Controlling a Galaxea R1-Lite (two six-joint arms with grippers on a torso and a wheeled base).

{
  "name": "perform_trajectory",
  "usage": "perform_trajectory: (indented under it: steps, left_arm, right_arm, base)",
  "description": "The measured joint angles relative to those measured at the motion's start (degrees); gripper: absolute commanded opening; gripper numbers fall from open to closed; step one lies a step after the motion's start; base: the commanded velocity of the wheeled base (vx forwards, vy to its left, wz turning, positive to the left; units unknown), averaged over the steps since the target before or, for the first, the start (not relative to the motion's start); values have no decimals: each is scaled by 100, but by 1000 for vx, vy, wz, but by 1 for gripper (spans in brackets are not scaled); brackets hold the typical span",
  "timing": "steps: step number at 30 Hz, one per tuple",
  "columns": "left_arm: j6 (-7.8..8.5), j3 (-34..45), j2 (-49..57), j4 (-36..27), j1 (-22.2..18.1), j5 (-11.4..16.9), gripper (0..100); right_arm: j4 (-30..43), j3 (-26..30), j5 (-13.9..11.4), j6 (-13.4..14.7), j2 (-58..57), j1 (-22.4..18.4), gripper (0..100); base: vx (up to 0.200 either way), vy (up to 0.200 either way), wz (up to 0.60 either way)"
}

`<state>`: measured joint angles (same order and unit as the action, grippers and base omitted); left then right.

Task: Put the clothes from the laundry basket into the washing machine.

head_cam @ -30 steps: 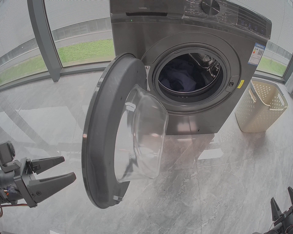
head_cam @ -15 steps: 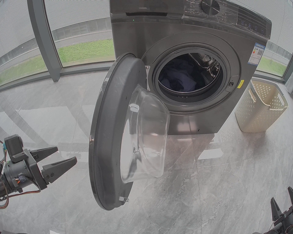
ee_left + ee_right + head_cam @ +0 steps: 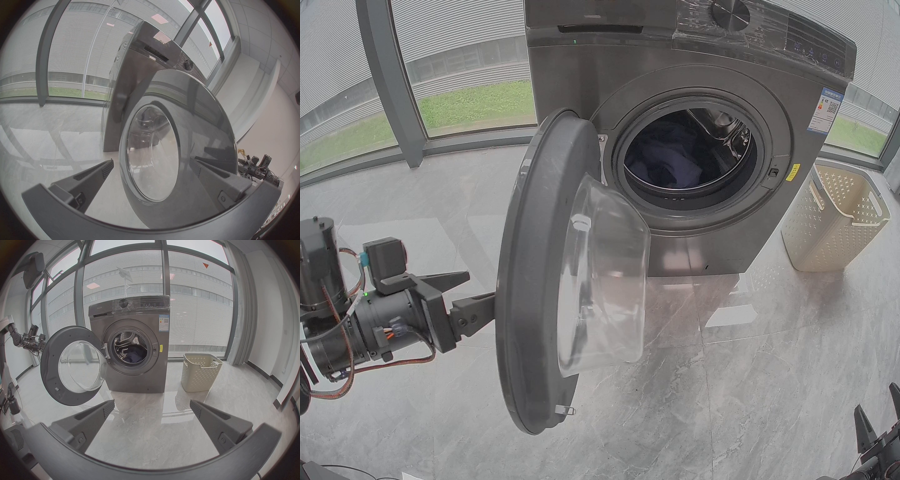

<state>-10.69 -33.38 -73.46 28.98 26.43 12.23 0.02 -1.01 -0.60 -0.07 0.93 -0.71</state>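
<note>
Clothes [image 3: 669, 164]: dark heap, we find it inside the washing machine [image 3: 700, 62] drum. Door [image 3: 534, 281]: open, edge-on, between drum and left gripper [image 3: 480, 290], the nearer arm, fingers spread at its outer face, holding nothing. Right gripper [image 3: 151, 402]: spread, empty, well apart, facing the washing machine

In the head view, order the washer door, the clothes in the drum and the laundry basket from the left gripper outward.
1. Washer door, right at the left gripper.
2. Clothes, inside the drum.
3. Laundry basket, far right, on the floor.
</note>
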Motion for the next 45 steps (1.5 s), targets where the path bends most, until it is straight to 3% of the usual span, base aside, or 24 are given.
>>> perform_trajectory:
  steps: [12,45]
  left_arm:
    - [5,-852,-848,6,601,-347,100]
    - [21,-2684,-2483,-84,1347,-596,100]
  right_arm:
    - [2,0,0,0,0,0,100]
    - [0,0,0,0,0,0,100]
  base:
    - [0,0,0]
    - [0,0,0]
